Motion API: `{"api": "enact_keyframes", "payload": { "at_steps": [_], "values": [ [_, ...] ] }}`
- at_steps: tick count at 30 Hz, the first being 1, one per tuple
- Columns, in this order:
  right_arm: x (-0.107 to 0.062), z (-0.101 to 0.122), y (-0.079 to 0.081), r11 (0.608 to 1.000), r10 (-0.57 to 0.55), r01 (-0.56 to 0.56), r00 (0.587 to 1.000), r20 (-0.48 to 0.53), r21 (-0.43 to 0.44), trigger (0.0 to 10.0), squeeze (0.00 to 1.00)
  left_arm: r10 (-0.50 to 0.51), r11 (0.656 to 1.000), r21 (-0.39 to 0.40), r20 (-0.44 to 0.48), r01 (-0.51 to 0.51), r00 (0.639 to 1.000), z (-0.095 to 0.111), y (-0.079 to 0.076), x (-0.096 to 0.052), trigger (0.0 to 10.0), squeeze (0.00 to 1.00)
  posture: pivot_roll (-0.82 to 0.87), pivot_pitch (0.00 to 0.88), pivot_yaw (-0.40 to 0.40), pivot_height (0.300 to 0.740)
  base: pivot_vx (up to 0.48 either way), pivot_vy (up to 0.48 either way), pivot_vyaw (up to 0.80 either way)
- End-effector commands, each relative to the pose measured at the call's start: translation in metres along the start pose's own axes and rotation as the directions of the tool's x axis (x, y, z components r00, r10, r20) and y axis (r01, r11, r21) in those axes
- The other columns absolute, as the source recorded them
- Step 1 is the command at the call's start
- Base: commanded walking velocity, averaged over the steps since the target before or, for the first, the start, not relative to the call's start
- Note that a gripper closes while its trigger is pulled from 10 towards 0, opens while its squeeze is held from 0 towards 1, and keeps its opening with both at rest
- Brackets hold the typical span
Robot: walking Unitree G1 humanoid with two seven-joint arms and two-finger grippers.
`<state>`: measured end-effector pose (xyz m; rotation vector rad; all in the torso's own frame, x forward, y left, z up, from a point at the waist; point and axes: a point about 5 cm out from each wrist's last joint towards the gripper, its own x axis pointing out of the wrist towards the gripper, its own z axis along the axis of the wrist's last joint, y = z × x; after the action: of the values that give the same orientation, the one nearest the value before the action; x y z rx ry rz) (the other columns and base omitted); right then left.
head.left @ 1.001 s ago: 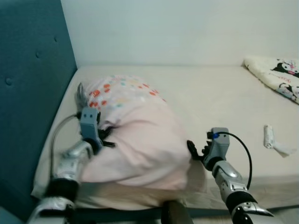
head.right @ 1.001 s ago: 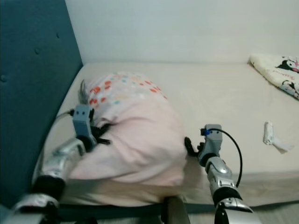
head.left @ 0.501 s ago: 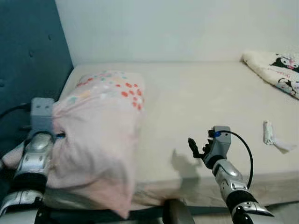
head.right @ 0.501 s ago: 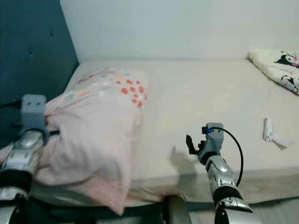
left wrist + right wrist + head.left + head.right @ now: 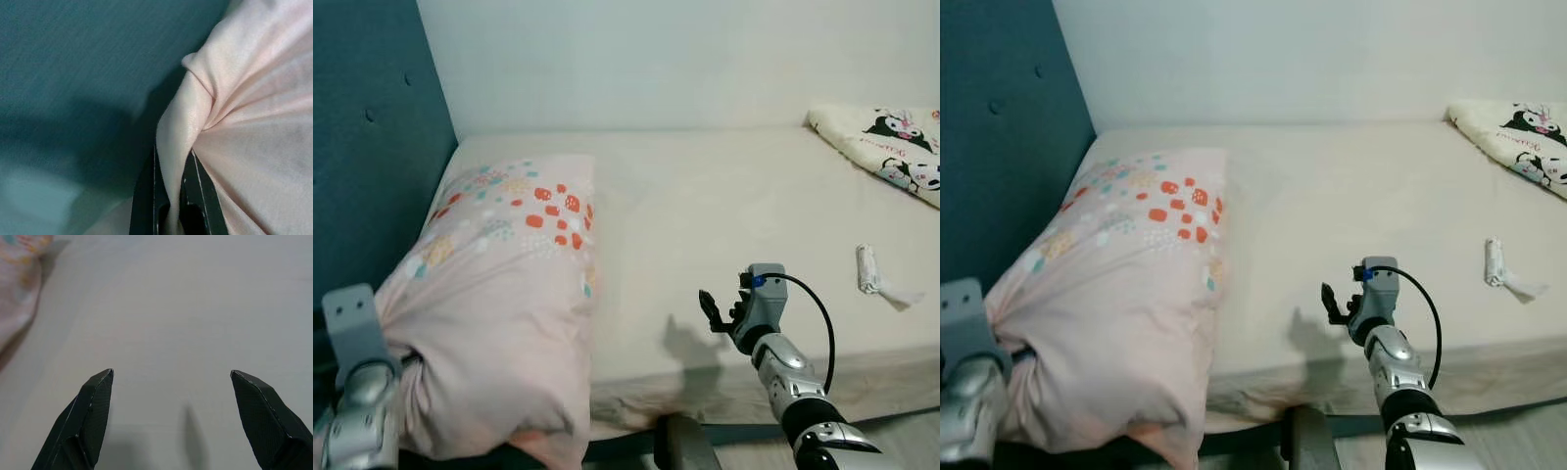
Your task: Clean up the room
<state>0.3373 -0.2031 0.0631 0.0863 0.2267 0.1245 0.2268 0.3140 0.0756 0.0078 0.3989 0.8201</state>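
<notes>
A pale pink pillow [image 5: 499, 313] with red and teal dots lies along the bed's left side by the teal headboard [image 5: 362, 147]. My left gripper [image 5: 168, 196] is shut on a bunched fold of the pillow [image 5: 234, 127] at its near corner; its wrist [image 5: 357, 382] shows at the lower left. My right gripper [image 5: 717, 311] hovers open over the bed's front edge, right of the pillow and apart from it. Its black fingers [image 5: 93, 411] are spread wide above bare cream sheet [image 5: 166, 323].
The cream mattress [image 5: 724, 206] runs back to a white wall. A small white crumpled item [image 5: 873, 274] lies near the right front edge. A cream blanket with black cartoon prints [image 5: 886, 147] sits at the far right corner.
The left gripper has dragged the pillow leftward and toward the headboard, off the bed's middle. The right gripper has stayed put and now stands apart from the pillow, open. The camera shifted slightly.
</notes>
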Motion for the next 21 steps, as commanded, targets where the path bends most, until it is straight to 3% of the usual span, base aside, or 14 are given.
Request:
{"api": "enact_keyframes", "payload": {
  "at_steps": [1, 3, 4, 7, 9, 12, 16, 19, 20, 21],
  "values": [
    [0.002, 0.001, 0.004, 1.000, 0.016, -0.016, 1.000, 0.002, 0.003, 10.0, 0.00, 0.140, 0.990, -0.029, -0.036, -0.141, 0.990, -0.007, 0.028, -0.004, 0.0, 0.00, -0.01, 0.000, -0.029, 0.476, 0.000, 0.000, 0.00],
    [0.001, 0.001, 0.004, 1.000, 0.018, -0.018, 1.000, 0.002, 0.002, 10.0, 0.00, 0.152, 0.987, -0.037, -0.042, -0.153, 0.988, -0.008, 0.031, -0.008, 0.0, 0.00, -0.01, 0.000, -0.029, 0.476, 0.000, 0.000, 0.00],
    [0.001, -0.001, 0.006, 1.000, 0.026, -0.026, 1.000, -0.002, 0.002, 10.0, 0.00, 0.177, 0.979, -0.092, -0.054, -0.182, 0.983, -0.007, 0.037, -0.016, 0.0, 0.00, -0.01, 0.000, -0.036, 0.476, 0.000, 0.000, 0.00],
    [0.001, -0.002, 0.006, 1.000, 0.028, -0.028, 1.000, -0.004, 0.002, 10.0, 0.00, 0.181, 0.975, -0.116, -0.061, -0.187, 0.982, -0.007, 0.037, -0.018, 0.0, 0.00, -0.01, 0.000, -0.036, 0.476, 0.000, 0.000, 0.00],
    [0.001, -0.002, 0.007, 1.000, 0.031, -0.030, 1.000, -0.006, 0.005, 10.0, 0.00, 0.154, 0.977, -0.134, -0.073, -0.163, 0.985, -0.007, 0.032, -0.021, 0.0, 0.00, 0.00, 0.000, -0.045, 0.476, 0.000, 0.000, 0.00],
    [0.003, -0.001, 0.011, 0.999, 0.041, -0.041, 0.999, -0.005, -0.002, 10.0, 0.00, 0.077, 0.977, -0.193, -0.099, -0.095, 0.992, -0.009, 0.002, -0.025, 0.0, 0.00, -0.02, 0.000, -0.033, 0.476, 0.000, 0.000, 0.00],
    [0.004, 0.001, 0.011, 0.999, 0.041, -0.041, 0.999, 0.004, 0.003, 10.0, 0.00, 0.057, 0.972, -0.223, -0.101, -0.078, 0.993, -0.007, -0.005, -0.027, 0.0, 0.00, -0.02, 0.000, -0.032, 0.476, 0.000, 0.000, 0.00],
    [0.002, -0.002, 0.009, 1.000, 0.031, -0.031, 1.000, -0.004, 0.007, 10.0, 0.00, -0.019, 0.963, -0.269, -0.087, -0.005, 0.996, -0.002, -0.018, -0.026, 0.0, 0.00, -0.02, 0.000, -0.031, 0.476, 0.000, 0.000, 0.00],
    [0.000, -0.005, 0.007, 1.000, 0.024, -0.024, 1.000, -0.011, 0.010, 10.0, 0.00, -0.096, 0.964, -0.249, -0.013, 0.089, 0.995, 0.011, -0.031, -0.024, 10.0, 0.65, -0.02, 0.000, -0.031, 0.476, 0.000, 0.000, 0.00],
    [0.000, -0.006, 0.007, 1.000, 0.023, -0.022, 1.000, -0.013, 0.012, 10.0, 0.00, -0.114, 0.967, -0.227, 0.032, 0.118, 0.993, 0.018, -0.035, -0.023, 10.0, 1.00, -0.02, 0.000, -0.032, 0.476, 0.000, 0.000, 0.00]
  ]
}}
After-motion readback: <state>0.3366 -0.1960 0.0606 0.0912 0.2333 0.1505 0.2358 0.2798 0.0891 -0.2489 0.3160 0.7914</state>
